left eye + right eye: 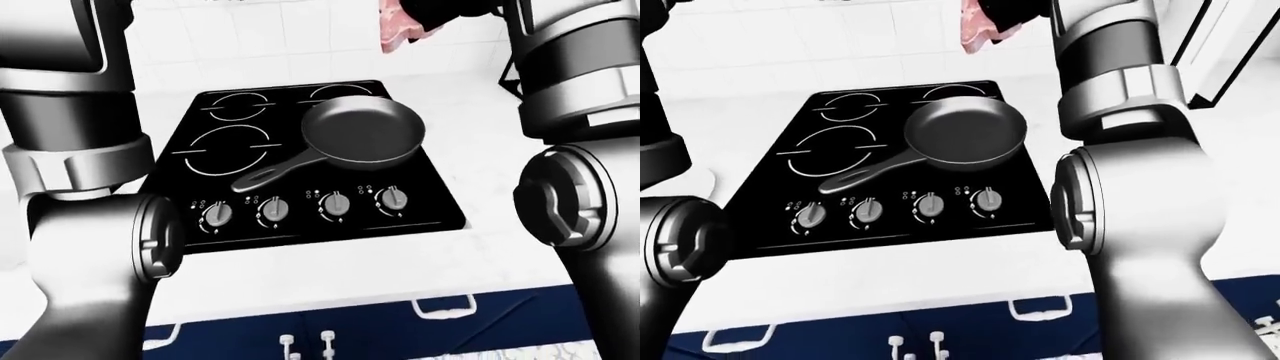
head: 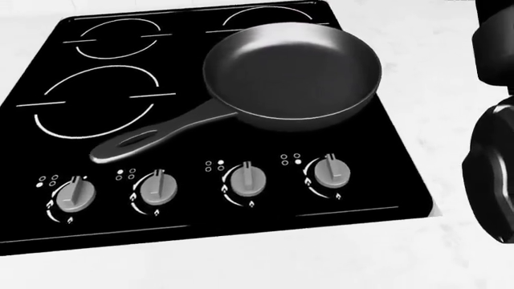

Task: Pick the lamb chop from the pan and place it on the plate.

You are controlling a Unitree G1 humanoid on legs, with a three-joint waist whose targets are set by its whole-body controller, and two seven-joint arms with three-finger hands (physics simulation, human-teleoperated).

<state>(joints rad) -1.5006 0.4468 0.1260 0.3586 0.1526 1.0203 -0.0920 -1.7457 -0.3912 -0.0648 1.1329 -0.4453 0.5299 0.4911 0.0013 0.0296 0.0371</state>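
The black pan stands empty on the right side of the black stove, its handle pointing to the lower left. The pink lamb chop hangs high above the stove at the top edge of the left-eye view, also seen in the right-eye view. My right hand is dark, cut off by the top edge, and closed on the chop. My right arm rises along the right. My left arm rises at the left; its hand is out of view. A white plate shows in part at the left edge of the right-eye view.
Four knobs line the stove's lower edge. White counter surrounds the stove, with a white tiled wall above. Blue cabinet fronts with white handles lie below. A dark-framed object stands at the upper right.
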